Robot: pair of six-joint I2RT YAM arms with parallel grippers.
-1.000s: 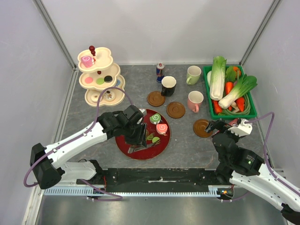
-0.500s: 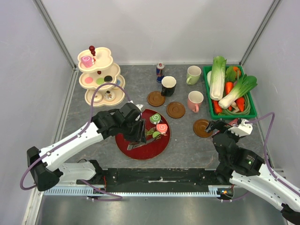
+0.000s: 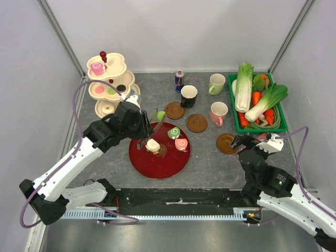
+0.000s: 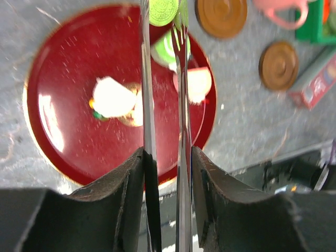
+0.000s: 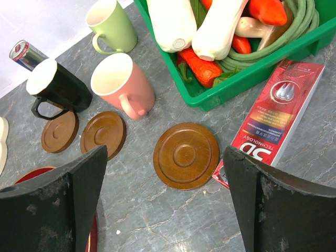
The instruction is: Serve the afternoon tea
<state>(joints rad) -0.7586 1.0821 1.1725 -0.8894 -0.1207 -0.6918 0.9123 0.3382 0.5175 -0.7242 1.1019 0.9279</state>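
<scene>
Above red tray (image 3: 169, 164) | left claw (image 4: 168, 157) pinching tongs (image 4: 182, 105) holding green macaron (image 4: 164, 10) | right claw (image 5: 165, 152) spread near coaster (image 5: 186, 156)

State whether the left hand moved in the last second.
Yes. The left hand, gripping tongs, moved left and rearward, from over the red plate's near half to its far-left rim, nearer the tiered stand.

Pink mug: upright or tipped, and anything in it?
Upright and empty. The pink mug stands on the table, mouth up, and the right wrist view shows only its bare white inside.
</scene>
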